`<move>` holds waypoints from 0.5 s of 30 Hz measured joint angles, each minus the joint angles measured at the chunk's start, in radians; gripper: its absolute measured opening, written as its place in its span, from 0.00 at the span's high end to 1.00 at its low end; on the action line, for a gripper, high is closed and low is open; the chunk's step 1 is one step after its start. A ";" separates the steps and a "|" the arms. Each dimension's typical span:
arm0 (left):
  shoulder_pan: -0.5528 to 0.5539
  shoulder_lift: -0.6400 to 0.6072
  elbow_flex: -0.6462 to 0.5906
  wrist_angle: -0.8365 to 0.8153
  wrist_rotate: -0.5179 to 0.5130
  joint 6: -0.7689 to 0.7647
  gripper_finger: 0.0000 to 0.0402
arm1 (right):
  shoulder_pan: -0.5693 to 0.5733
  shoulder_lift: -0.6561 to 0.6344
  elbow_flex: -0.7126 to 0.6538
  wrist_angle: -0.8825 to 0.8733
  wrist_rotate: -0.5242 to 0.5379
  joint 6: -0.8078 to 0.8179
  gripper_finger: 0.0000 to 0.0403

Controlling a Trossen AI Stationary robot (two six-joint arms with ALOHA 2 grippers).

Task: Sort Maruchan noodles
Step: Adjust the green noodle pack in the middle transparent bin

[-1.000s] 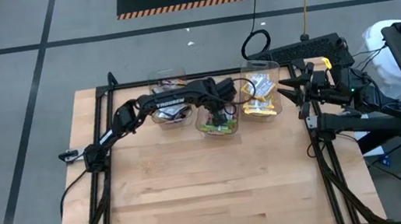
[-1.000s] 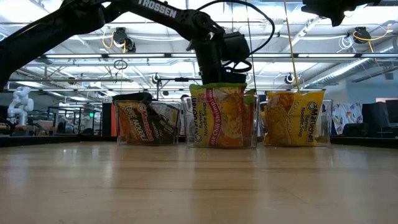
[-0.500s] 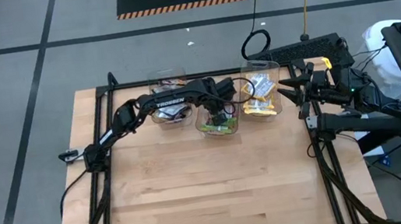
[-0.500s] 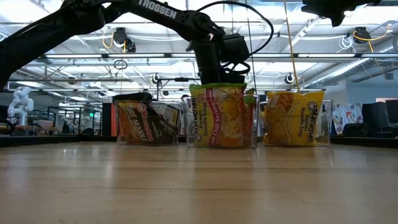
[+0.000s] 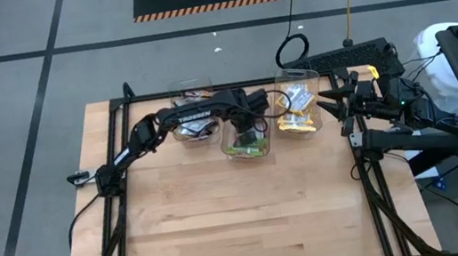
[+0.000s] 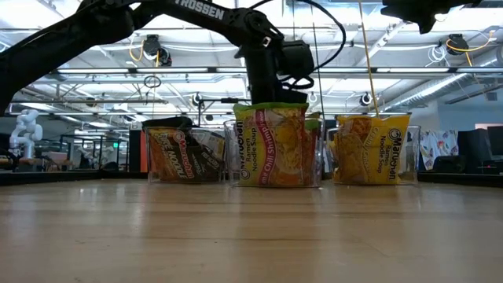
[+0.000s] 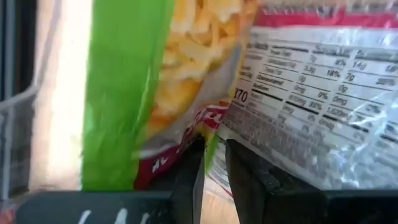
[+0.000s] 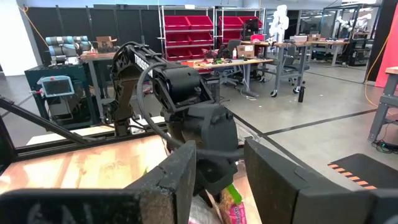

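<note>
Three clear bins stand in a row at the table's far side. The left bin point(image 6: 185, 155) holds black Maruchan packets, the middle bin point(image 6: 233, 153) lime-green ones, the right bin point(image 6: 373, 149) yellow ones. My left gripper point(image 7: 214, 177) points down into the middle bin point(image 5: 247, 143), fingers a little apart. It stands between a lime-green packet point(image 7: 124, 93) and a packet showing its nutrition label point(image 7: 311, 87). My right gripper point(image 8: 217, 180) waits open and level at the table's right edge point(image 5: 326, 101). My left gripper reaches into the middle bin from above, pointing steeply down. Its fingertips point(image 7: 189, 168) stand at the packets' upper edges, and a thin green edge point(image 7: 212, 146) shows in the gap. Whether the fingers touch a packet, I cannot tell.
The bare wooden tabletop point(image 5: 250, 215) stretches from the bins to the near edge. Cables and an orange-marked floor mat lie behind the right bin. Black frame rails point(image 5: 120, 215) run along both sides of the table.
My left gripper has stayed over the middle bin. The front lime-green packet and the middle bin have shifted a little toward the table's left, and the packet now leans slightly.
</note>
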 joint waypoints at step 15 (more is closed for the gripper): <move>-0.064 0.000 0.047 0.004 -0.008 0.141 0.82 | 0.000 0.000 0.000 0.000 0.000 0.000 0.67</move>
